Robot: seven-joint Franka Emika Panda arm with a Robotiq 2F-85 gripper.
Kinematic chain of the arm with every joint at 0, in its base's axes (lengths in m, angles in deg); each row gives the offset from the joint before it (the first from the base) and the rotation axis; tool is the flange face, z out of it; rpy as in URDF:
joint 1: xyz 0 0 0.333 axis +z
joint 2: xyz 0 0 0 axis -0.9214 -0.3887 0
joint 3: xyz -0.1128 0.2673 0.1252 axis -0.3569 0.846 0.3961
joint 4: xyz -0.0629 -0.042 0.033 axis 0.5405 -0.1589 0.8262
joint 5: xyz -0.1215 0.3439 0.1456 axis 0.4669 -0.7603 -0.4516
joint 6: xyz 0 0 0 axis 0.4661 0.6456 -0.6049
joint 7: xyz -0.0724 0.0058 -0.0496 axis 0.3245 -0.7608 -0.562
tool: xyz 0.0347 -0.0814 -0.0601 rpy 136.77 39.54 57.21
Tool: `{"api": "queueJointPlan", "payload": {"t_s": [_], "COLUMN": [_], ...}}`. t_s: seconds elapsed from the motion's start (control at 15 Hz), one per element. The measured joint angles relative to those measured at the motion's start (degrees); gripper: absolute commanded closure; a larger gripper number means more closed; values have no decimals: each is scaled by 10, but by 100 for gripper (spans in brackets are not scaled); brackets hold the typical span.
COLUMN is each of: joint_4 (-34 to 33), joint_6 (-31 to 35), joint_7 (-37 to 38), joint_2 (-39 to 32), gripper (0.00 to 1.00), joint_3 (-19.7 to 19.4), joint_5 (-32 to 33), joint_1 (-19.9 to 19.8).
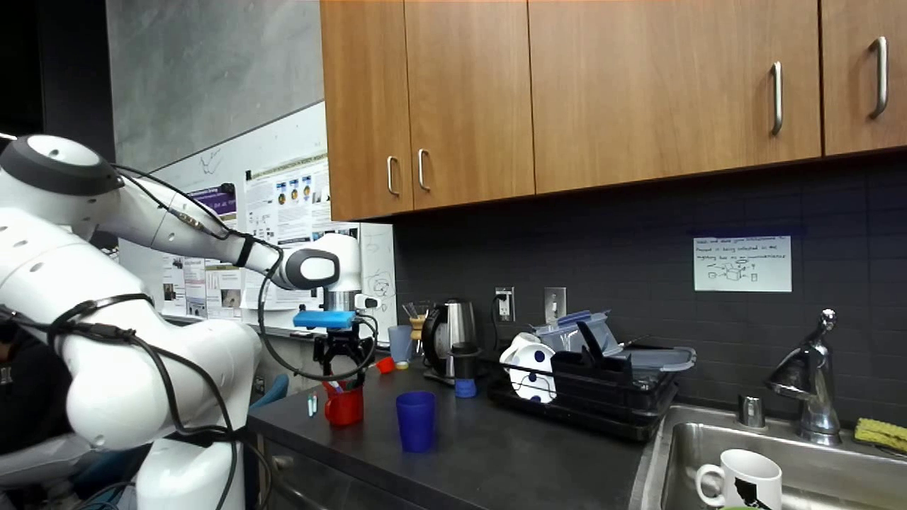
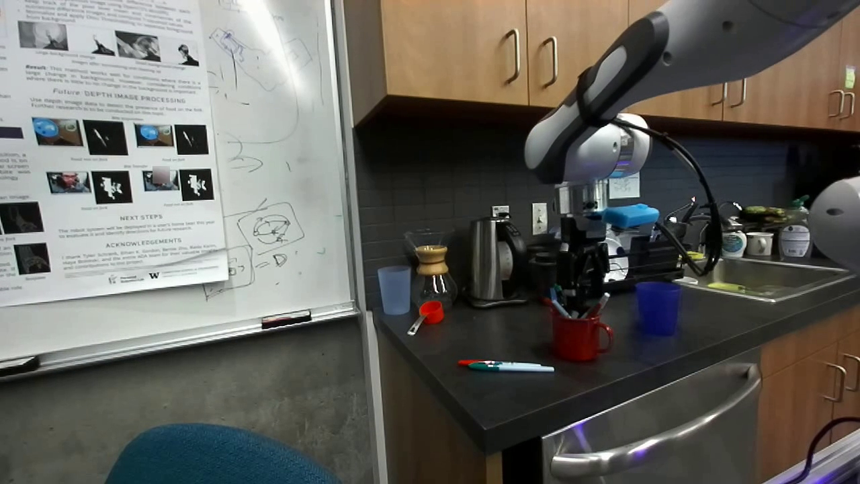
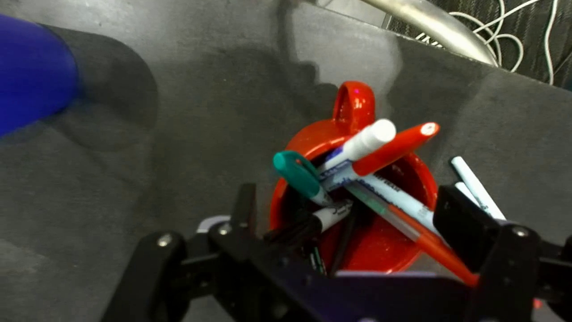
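My gripper (image 3: 353, 214) is open and points down just above the red mug (image 3: 313, 136). Its two black fingers are spread to either side of the mug's mouth, with nothing clamped between them. The mug also shows in both exterior views (image 1: 345, 409) (image 2: 576, 338). Several pens and markers lean in it: a teal-capped marker (image 3: 297, 172), a red-capped marker (image 3: 389, 150) and an orange pen (image 3: 440, 257). The orange pen's end lies close to one finger; I cannot tell if they touch. The gripper (image 2: 583, 279) partly hides the pens in both exterior views.
Two markers (image 2: 514, 367) lie on the dark counter beside the mug. A blue cup (image 1: 416, 421) stands near it. Behind are a kettle (image 1: 453, 333), a glass coffee maker (image 2: 435, 286), a red scoop (image 2: 431, 311) and a black dish rack (image 1: 588, 397). The sink (image 1: 680, 418) lies beyond.
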Motion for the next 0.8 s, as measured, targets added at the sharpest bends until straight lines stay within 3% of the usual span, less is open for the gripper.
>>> {"api": "queueJointPlan", "payload": {"t_s": [0.33, 0.8], "joint_4": [-4, -2], "joint_6": [34, 100], "joint_7": [4, 3], "joint_2": [17, 16], "gripper": [0, 0], "joint_3": [-6, -39], "joint_5": [10, 66], "joint_1": [9, 98]}}
